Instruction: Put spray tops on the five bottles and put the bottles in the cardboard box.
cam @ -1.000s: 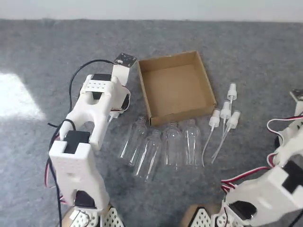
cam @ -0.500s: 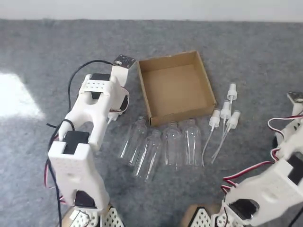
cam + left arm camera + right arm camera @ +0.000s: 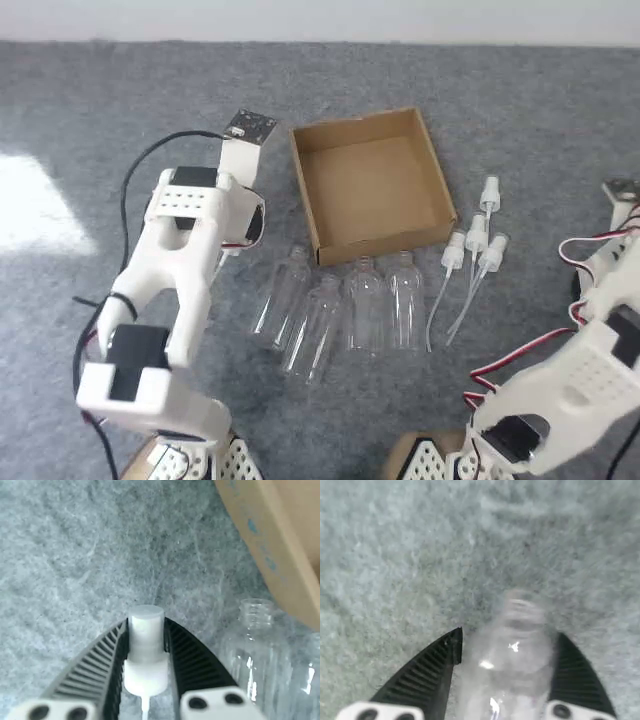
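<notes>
Spray top (image 3: 145,632), white and smooth-capped, was held pinched by the left tool (image 3: 146,625) beside the cardboard box (image 3: 280,545), while a clear bottle (image 3: 520,630), blurred and cut off at its base, was between the closing fingers of the right tool (image 3: 509,635).

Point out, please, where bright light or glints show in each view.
High view: a bright patch of light lies on the carpet at the left edge. Left wrist view: streaky highlights on the lying bottle beside the left gripper, shut on a spray top. Right wrist view: two glints on the bottle between the fingers of the right gripper.
</notes>
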You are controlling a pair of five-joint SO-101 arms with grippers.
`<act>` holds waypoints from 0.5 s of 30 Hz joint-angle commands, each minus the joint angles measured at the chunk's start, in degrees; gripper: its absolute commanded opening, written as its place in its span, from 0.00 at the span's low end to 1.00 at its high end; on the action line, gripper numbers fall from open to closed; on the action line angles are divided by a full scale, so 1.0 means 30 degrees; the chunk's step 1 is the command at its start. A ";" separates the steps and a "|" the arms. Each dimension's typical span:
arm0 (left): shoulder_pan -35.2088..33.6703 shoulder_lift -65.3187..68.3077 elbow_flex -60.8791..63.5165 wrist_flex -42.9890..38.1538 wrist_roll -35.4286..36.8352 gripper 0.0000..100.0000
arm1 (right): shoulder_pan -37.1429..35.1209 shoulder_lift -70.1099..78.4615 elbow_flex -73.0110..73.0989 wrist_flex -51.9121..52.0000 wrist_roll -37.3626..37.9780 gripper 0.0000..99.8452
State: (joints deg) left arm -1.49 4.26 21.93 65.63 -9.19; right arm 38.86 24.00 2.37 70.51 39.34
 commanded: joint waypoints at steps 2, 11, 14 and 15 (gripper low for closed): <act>-0.0059 -0.2051 0.0132 0.0000 0.0147 0.01 | 0.0044 -0.0161 -0.0996 0.0044 -0.0264 0.15; -0.0088 -0.5568 0.0190 0.0410 0.0586 0.01 | -0.1070 -0.1480 -0.4601 0.2652 -0.1084 0.00; -0.0059 -0.8176 0.0073 0.1084 0.1260 0.01 | -0.2945 -0.3736 -0.5714 0.3883 -0.2374 0.01; -0.0059 -0.9114 0.0073 0.1289 0.1289 0.01 | -0.3824 -0.4674 -0.5744 0.4000 -0.2813 0.01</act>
State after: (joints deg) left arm -1.49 -11.03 23.08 67.21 -7.34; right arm 34.99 22.15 -8.97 78.77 35.38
